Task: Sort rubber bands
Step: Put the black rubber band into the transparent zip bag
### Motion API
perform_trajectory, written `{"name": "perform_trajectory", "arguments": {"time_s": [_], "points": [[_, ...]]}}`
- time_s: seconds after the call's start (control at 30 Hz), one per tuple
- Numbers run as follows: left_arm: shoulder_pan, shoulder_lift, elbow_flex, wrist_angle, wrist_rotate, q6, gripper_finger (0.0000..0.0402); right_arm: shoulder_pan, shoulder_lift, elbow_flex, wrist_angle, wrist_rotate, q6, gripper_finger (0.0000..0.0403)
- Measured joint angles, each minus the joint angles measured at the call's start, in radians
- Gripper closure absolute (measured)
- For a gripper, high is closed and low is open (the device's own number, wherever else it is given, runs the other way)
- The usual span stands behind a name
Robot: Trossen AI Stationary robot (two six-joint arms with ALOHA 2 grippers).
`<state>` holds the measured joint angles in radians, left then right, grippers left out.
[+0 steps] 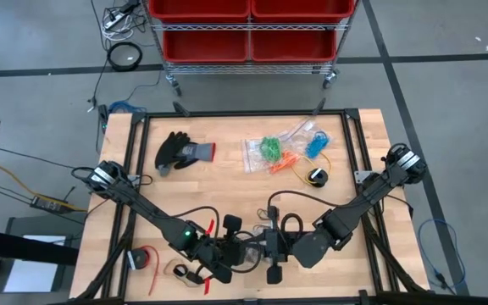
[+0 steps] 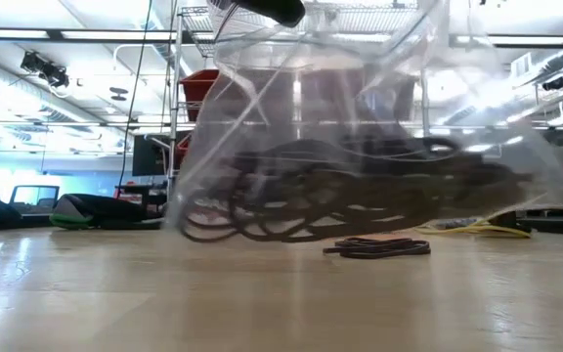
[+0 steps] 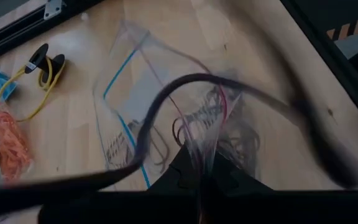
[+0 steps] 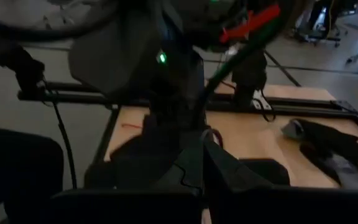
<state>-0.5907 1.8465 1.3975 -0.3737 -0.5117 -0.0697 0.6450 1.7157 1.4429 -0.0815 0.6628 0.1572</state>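
A clear zip bag (image 3: 166, 118) with black rubber bands (image 2: 330, 196) inside hangs over the table's near middle, and my left gripper (image 3: 201, 171) is shut on it. Its bulging bottom sits low over the tabletop in the low view. A few black bands (image 2: 374, 247) lie loose on the wood beneath. My right gripper (image 4: 202, 163) is shut, right in front of the left arm's wrist (image 4: 166, 68). Farther back lie bags with green (image 1: 269, 150), orange (image 1: 285, 161) and blue bands (image 1: 316, 144). My left gripper pinches the clear bag's wall (image 3: 205, 144) between its two fingers, where the plastic bunches into folds. The bag fans away from the fingertips, and its band-filled belly hangs down near the tabletop. My right gripper: I cannot tell whether its shut fingers touch the bag.
A black and grey glove (image 1: 180, 152) lies at the far left. A yellow cable with a black end (image 1: 316, 175) lies near the bags. A red cable lies at the near left. Black frame rails (image 1: 134, 144) border the table. A red bin cart (image 1: 248, 30) stands beyond.
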Motion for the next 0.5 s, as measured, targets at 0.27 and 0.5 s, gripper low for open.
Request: {"name": "perform_trajectory", "arguments": {"time_s": [0.27,0.5], "points": [[0.0,0.0,0.0,0.005,0.0,0.0,0.0399,-0.014,0.0,-0.001,-0.021,0.089,-0.02,0.0403],[0.0,0.0,0.0,0.003,0.0,-0.013,0.0399,-0.029,0.0,-0.001,-0.021,0.093,-0.032,0.0403]]}}
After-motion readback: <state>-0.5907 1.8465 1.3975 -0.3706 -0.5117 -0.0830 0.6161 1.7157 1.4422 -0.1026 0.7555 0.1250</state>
